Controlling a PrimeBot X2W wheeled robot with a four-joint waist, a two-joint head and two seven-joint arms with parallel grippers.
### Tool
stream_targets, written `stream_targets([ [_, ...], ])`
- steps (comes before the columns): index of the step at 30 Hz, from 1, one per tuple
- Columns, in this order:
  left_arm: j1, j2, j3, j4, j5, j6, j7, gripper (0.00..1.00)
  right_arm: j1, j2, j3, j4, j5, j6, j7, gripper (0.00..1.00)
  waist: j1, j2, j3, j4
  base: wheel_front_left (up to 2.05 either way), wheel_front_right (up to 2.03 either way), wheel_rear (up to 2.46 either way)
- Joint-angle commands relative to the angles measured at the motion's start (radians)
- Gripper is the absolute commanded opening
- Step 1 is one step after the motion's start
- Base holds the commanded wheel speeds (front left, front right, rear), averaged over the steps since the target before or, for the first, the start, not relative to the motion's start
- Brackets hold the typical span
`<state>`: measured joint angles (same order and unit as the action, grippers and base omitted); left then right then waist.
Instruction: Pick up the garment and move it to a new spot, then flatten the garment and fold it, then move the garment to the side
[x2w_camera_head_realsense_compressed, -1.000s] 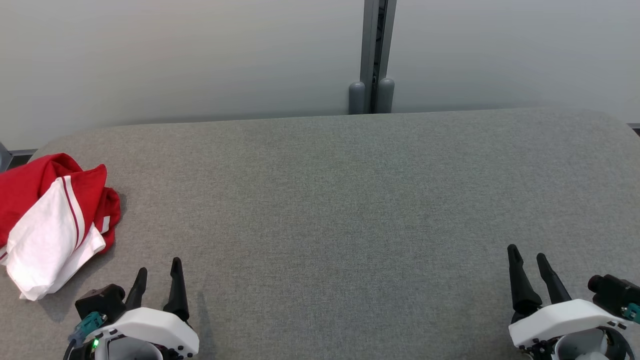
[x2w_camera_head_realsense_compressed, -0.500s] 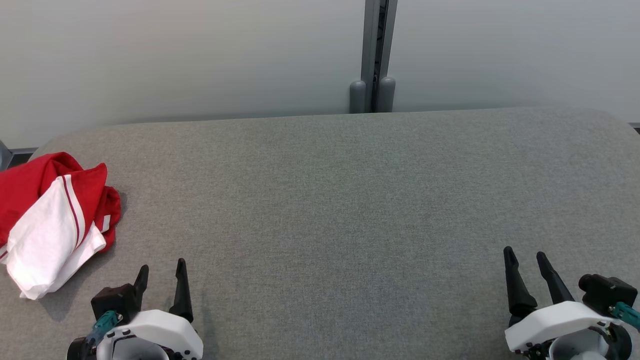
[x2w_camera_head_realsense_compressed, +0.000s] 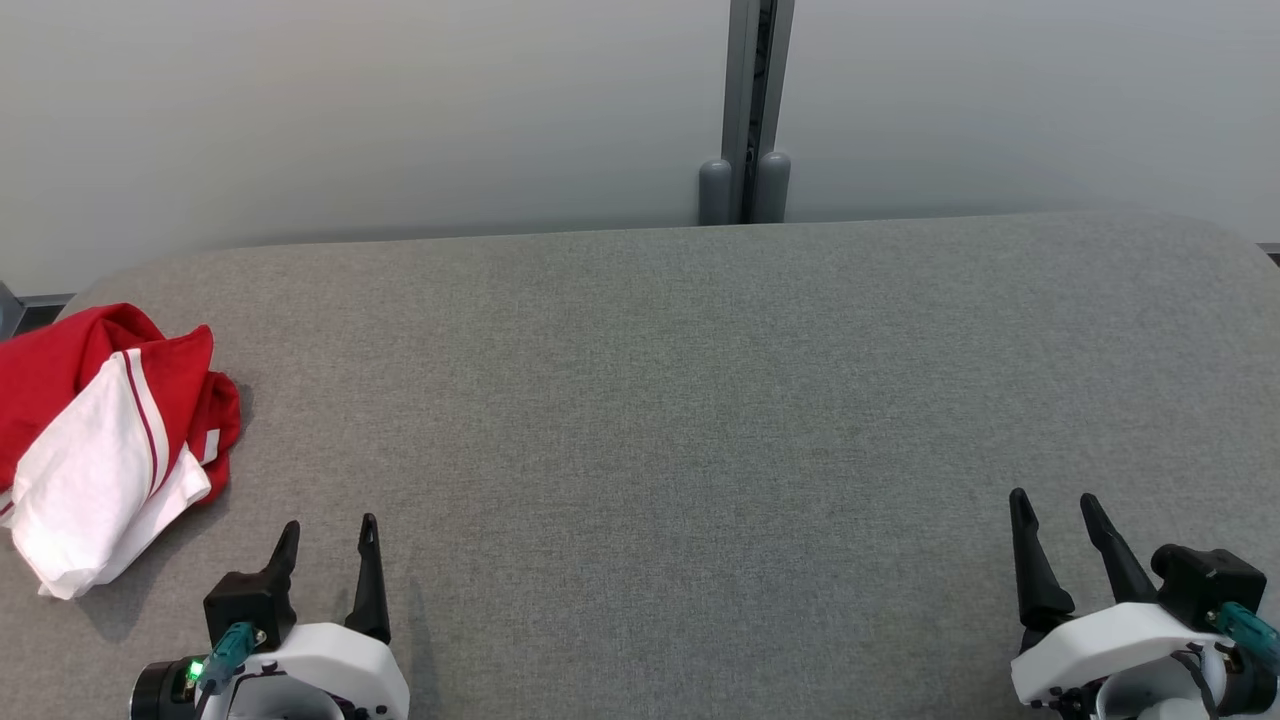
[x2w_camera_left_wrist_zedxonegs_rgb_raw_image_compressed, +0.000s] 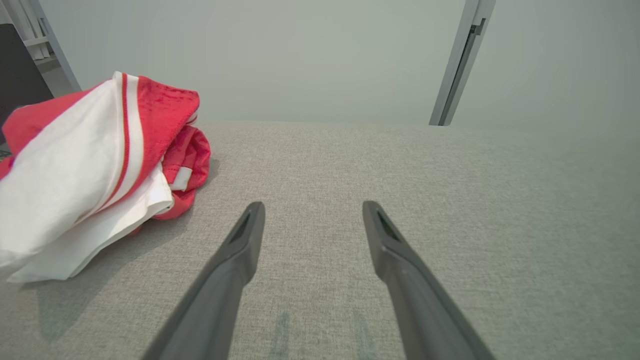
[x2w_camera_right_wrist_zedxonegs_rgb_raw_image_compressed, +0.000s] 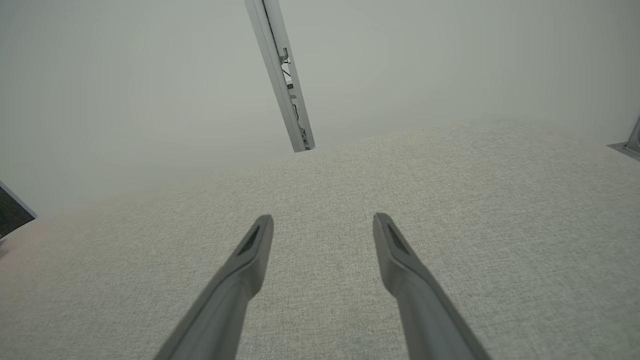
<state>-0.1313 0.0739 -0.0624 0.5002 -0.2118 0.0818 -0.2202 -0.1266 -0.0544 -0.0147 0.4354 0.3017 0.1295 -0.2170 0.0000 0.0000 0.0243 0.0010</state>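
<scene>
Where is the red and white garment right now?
In the head view the garment lies crumpled at the left edge of the grey table, ahead and left of the left gripper, untouched.

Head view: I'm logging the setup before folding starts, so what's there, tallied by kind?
Crumpled red-and-white fabric garment: 1
Dark two-fingered grippers, left gripper and right gripper, both open: 2
Grey fabric-covered table: 1
Total: 4
</scene>
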Motion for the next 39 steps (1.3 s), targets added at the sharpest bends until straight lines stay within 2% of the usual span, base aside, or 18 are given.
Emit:
stream_targets([
  [1, -0.012, 0.005, 0.003, 0.000, 0.024, 0.009, -0.008, 1.00, -0.014, -0.002, 0.001, 0.002, -0.021, 0.002, -0.013, 1.00, 0.0000, 0.0000, 0.001, -0.001, 0.00, 0.00, 0.00],
  [15, -0.024, 0.004, 0.001, 0.017, 0.134, 0.020, -0.035, 1.00, -0.023, -0.002, 0.006, 0.025, -0.128, 0.002, -0.038, 1.00, 0.0000, 0.0000, 0.008, 0.007, 0.00, 0.00, 0.00],
  [23, -0.023, 0.007, 0.005, 0.025, 0.184, 0.026, -0.046, 1.00, -0.018, -0.002, 0.013, 0.036, -0.179, 0.002, -0.051, 1.00, 0.0000, 0.0000, 0.008, 0.039, 0.00, 0.00, 0.00],
  [28, -0.022, 0.007, 0.016, 0.027, 0.177, 0.025, -0.045, 1.00, -0.010, -0.003, 0.021, 0.037, -0.174, 0.002, -0.050, 1.00, 0.0000, 0.0000, 0.010, 0.093, 0.00, 0.00, 0.00],
  [38, -0.004, 0.010, 0.053, 0.041, 0.159, 0.017, -0.045, 1.00, 0.003, -0.001, 0.033, 0.050, -0.166, 0.002, -0.050, 1.00, 0.0000, 0.0000, 0.018, 0.272, 0.00, 0.00, 0.00],
  [39, -0.004, 0.010, 0.053, 0.041, 0.159, 0.017, -0.045, 1.00, 0.003, -0.001, 0.033, 0.050, -0.166, 0.002, -0.050, 1.00, 0.0000, 0.0000, 0.018, 0.272, 0.00, 0.00, 0.00],
])
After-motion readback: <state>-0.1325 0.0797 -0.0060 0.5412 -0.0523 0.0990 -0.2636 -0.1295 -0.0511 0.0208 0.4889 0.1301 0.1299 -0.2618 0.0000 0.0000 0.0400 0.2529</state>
